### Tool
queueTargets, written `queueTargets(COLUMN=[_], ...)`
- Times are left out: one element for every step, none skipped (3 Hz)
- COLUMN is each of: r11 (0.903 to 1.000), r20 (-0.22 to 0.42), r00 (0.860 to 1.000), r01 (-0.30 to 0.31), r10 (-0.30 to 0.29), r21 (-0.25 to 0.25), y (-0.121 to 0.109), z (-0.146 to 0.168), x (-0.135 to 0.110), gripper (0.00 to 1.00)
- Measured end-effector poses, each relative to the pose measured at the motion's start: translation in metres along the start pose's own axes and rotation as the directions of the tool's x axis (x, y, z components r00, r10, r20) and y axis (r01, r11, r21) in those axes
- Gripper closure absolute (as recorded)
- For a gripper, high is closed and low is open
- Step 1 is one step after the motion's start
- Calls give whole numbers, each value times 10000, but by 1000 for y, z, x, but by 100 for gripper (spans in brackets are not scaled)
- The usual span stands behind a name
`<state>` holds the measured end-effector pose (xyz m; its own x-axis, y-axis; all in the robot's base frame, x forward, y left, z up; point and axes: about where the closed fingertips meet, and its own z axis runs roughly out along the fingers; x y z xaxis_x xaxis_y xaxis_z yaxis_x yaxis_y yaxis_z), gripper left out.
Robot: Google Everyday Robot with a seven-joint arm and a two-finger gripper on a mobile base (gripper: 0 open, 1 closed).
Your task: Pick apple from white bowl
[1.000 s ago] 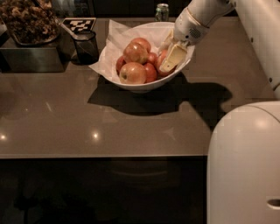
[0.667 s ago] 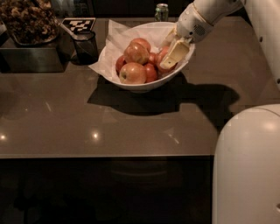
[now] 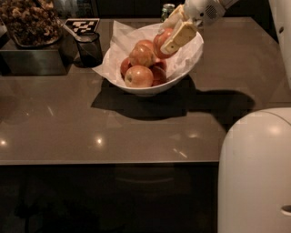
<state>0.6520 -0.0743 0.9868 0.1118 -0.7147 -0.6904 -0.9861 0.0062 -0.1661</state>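
The white bowl (image 3: pixel 144 89) with its crumpled paper lining stands on the brown table at centre back. Several apples lie in it, among them a pale one at the front (image 3: pixel 138 76) and another above it (image 3: pixel 142 55). My gripper (image 3: pixel 163 40) reaches in from the upper right and is shut on a red-orange apple (image 3: pixel 161 40). It holds the apple at the bowl's far right rim, raised above the other apples. One cream finger (image 3: pixel 179 36) crosses the apple's front and the other (image 3: pixel 173 19) lies behind it.
A small dark cup (image 3: pixel 89 48) stands just left of the bowl. Behind it lie a black-and-white tag (image 3: pixel 82 25) and a dark tray of dried brown stuff (image 3: pixel 29 22). A green can (image 3: pixel 167 9) stands at the back. My white body (image 3: pixel 254 173) fills the lower right.
The gripper has risen up and slightly left out of the bowl's right side, taking the red-orange apple with it. The other apples have stayed in place.
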Motion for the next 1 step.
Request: queueTargets(r11=[9992], r20=[536], r00=[9981], r01=[305], r10=[-318], r21=[250], y=[2], z=[-17], x=[-22], gripper=[100])
